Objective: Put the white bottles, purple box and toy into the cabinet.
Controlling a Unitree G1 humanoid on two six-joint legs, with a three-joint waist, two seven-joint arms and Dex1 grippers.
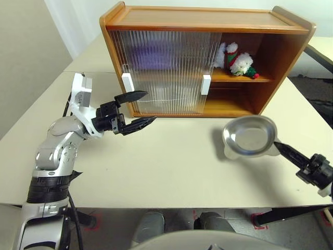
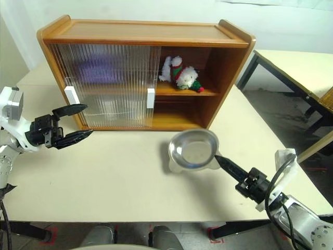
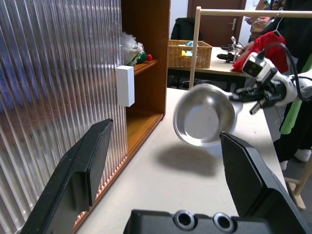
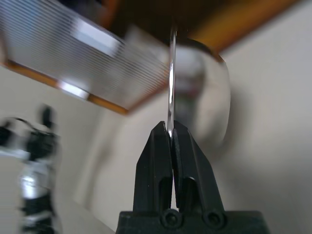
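Closest to the camera is the right gripper [image 2: 225, 162], reaching in from the lower right and pointing roughly level toward the cabinet. Its two black fingers are pinched tight on the rim of the silver dish [image 1: 248, 136], and the right wrist view shows the thin rim edge-on, clamped between the fingertips. The dish is tilted and looks lifted off the cream table [image 1: 171, 172], casting a shadow underneath, and it has nothing in it.

Over on the left, the left arm is bent at the elbow with its gripper [image 1: 143, 109] held level, pointing right along the front of the cabinet's doors. Its fingers are spread wide with nothing between them, and their tips are to the right of the left white handle [image 1: 127, 82], out in front of the doors, not touching.

The toy [image 1: 238, 61] is already on the upper shelf of the cabinet [image 1: 208, 21], in the open right-hand part. There's a purple smudge [image 1: 151, 54] behind the ribbed doors on the upper left, too blurry to say more. Both doors are slid over the left and middle.
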